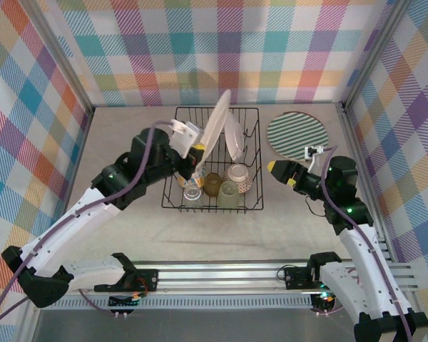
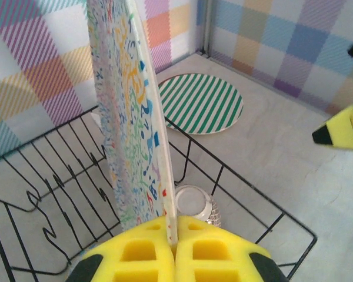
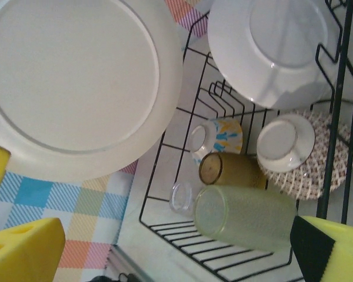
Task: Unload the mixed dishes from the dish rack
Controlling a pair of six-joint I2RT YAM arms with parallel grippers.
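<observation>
Left claw (image 2: 175, 235) clamped on one patterned plate (image 2: 129, 117); right claw (image 1: 282, 174) wide, empty; rack (image 1: 212, 209) holds one white plate (image 3: 270, 47), three cups (image 3: 244, 217), three bowls (image 3: 285, 141); one striped plate (image 2: 200, 103) on worktop (image 1: 128, 235).

The left arm (image 1: 85, 214) reaches forward and bends toward the middle. The left gripper (image 2: 172, 232) pinches the rim of a plate (image 2: 126, 117), fingers tight together. The right arm (image 1: 357, 239) is bent, and the right gripper (image 1: 284, 175) gapes wide, holding nothing.

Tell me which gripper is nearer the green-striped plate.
Right. The right gripper hovers beside the green-striped plate; the left gripper is over the dish rack, gripping a patterned plate.
</observation>
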